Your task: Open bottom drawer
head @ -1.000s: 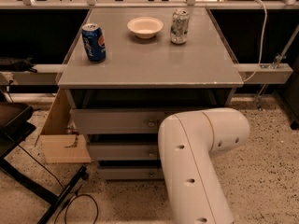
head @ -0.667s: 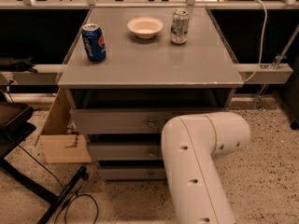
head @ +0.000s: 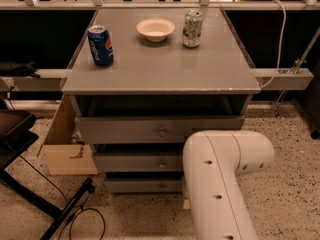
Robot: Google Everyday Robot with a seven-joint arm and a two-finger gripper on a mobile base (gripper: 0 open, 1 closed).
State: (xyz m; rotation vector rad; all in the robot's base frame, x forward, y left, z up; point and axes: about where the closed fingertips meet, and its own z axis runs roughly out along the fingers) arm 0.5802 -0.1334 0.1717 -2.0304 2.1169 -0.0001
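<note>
The grey cabinet [head: 160,74] has three drawers. The bottom drawer [head: 140,186] is the slimmest front, low near the floor, with a small round knob [head: 161,187] at its centre. It sits about flush with the drawers above. My white arm [head: 220,184] bends down in front of the cabinet's lower right and covers the drawer's right end. My gripper is hidden behind the arm, but for a fingertip showing just left of it.
On the cabinet top stand a blue soda can [head: 101,45], a white bowl [head: 155,29] and a green-silver can [head: 192,28]. A cardboard box [head: 67,144] stands at the cabinet's left. A black stand leg and cable [head: 70,209] lie on the floor.
My arm has shifted a little to the right in front of the cabinet. The drawers have not moved.
</note>
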